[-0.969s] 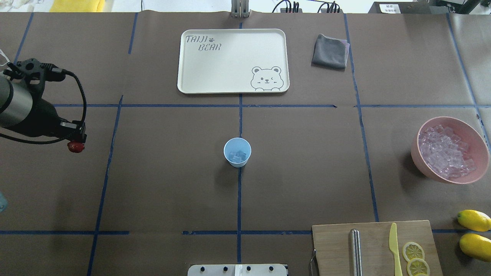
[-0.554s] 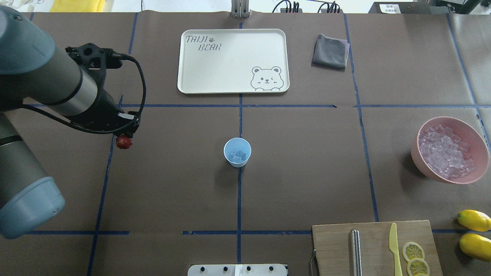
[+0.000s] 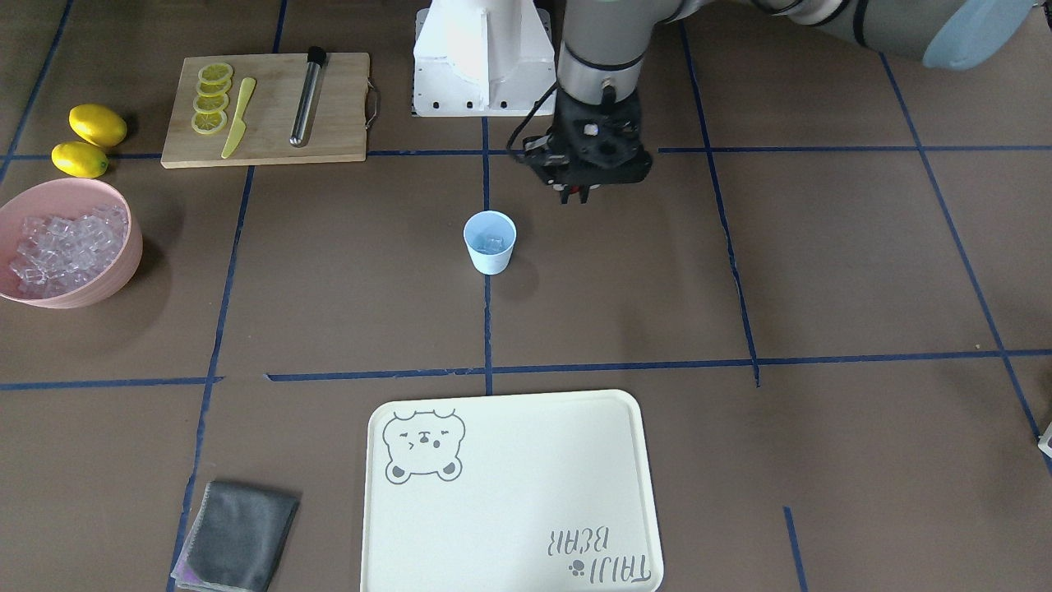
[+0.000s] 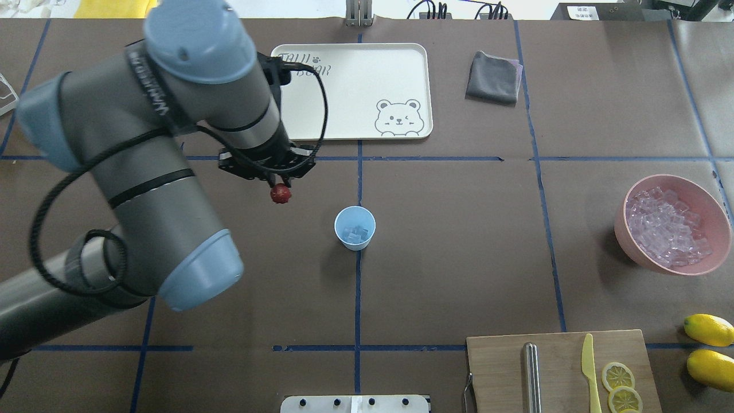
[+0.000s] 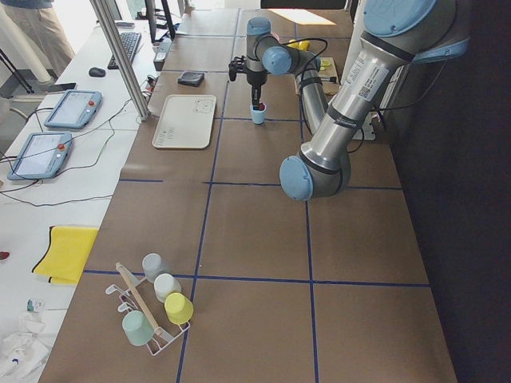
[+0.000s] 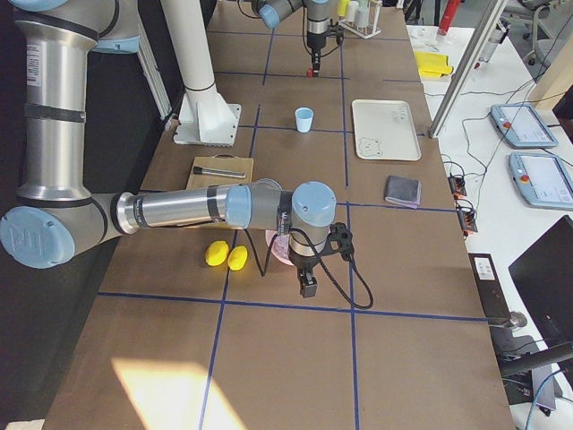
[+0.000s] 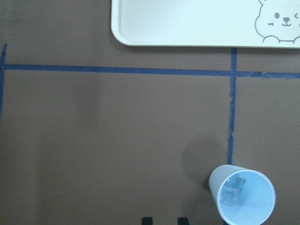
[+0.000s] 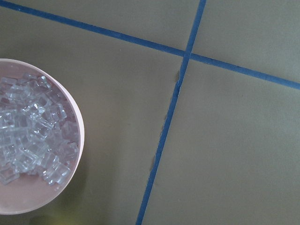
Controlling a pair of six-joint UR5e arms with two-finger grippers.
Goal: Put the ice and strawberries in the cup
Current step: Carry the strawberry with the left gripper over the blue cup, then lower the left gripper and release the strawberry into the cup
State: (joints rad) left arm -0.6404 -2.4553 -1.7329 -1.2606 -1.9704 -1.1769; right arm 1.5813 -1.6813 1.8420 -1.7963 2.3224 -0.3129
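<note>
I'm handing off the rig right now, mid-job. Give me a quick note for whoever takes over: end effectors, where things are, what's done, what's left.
Left end effector: shut on the strawberry, held above the table on the robot's left of the cup, not yet over it.
Right end effector: beside the bowl; can't tell if it is open or shut.
Done: some ice is in the cup, which stands upright at the table's middle.
Left: carry the strawberry over the cup and release it. More ice is in the bowl if needed.
</note>
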